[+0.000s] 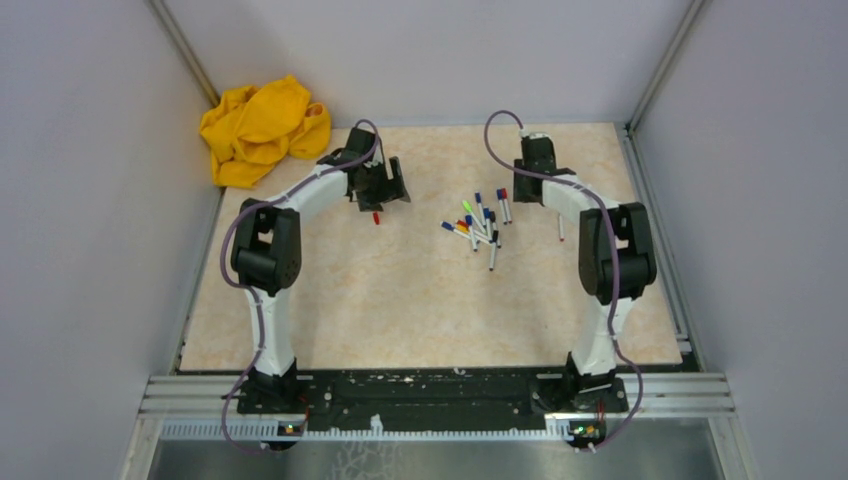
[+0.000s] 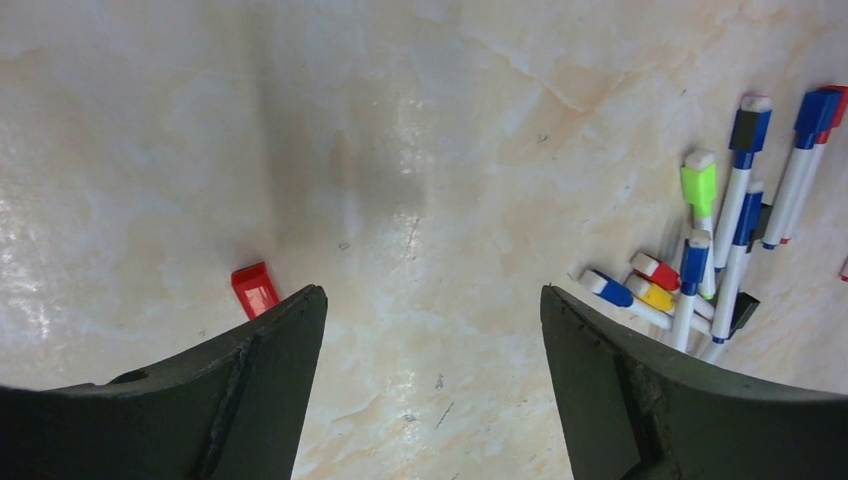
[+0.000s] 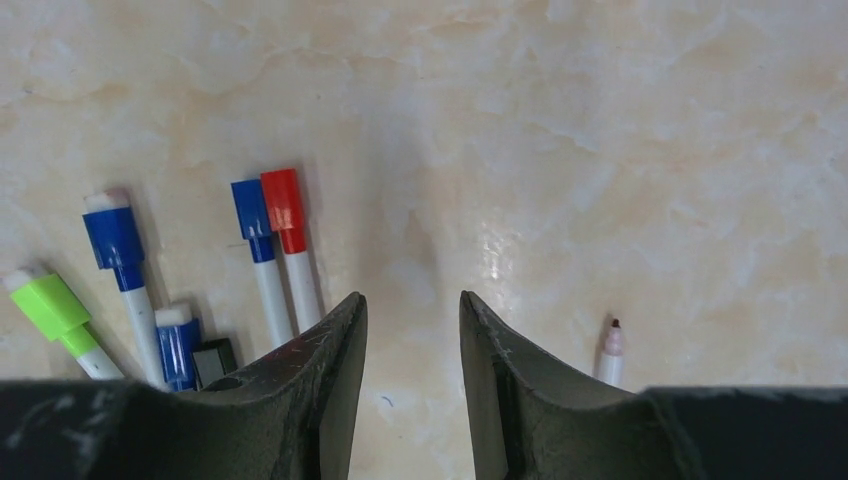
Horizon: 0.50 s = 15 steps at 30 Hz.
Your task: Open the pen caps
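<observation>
A loose red pen cap (image 2: 254,289) lies on the table just outside my left gripper's left finger; it also shows in the top view (image 1: 376,216). My left gripper (image 2: 433,292) is wide open and empty, left of the pen pile (image 1: 480,225). The pile holds white pens with a blue cap (image 2: 748,128), a green cap (image 2: 698,183), a red cap (image 2: 657,270) and a yellow cap (image 2: 655,295). My right gripper (image 3: 412,297) is open and empty over bare table. A blue cap (image 3: 250,208) and a red cap (image 3: 283,205) sit on pens to its left. An uncapped pen (image 3: 611,350) lies to its right.
A crumpled yellow cloth (image 1: 262,128) lies at the far left corner. Grey walls close in the table (image 1: 400,300) on three sides. The left gripper (image 1: 382,186) and right gripper (image 1: 538,172) both sit in the far half.
</observation>
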Each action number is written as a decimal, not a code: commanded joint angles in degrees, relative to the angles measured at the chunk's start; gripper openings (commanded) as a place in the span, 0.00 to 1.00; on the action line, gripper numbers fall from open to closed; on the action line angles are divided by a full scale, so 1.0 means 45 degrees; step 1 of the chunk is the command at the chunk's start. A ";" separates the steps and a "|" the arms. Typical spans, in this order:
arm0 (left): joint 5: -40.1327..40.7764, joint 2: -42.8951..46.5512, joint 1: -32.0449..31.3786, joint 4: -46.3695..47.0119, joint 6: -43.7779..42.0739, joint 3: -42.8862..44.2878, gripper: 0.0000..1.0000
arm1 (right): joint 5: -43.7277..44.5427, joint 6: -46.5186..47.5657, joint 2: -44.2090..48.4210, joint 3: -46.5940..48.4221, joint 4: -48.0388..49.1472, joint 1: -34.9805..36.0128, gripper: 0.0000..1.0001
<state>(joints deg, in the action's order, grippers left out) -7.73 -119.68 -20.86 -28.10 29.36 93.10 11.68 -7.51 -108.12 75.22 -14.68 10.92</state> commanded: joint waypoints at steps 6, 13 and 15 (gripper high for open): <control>-0.1050 0.0620 0.0007 0.0852 0.0206 0.0238 0.93 | -0.0704 0.0516 -0.1522 0.1903 -0.0285 0.0596 0.40; -0.1182 0.0562 0.0019 0.0873 0.0220 0.0341 0.93 | -0.0755 0.0477 -0.2060 0.2296 -0.0498 0.0706 0.40; -0.1225 0.0526 0.0020 0.0888 0.0242 0.0346 0.93 | -0.0727 0.0477 -0.2157 0.2307 -0.0522 0.0717 0.40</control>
<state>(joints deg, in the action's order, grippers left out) -11.79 -119.57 -20.86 -25.23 30.11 93.10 8.67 -5.93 -117.01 83.02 -16.86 13.78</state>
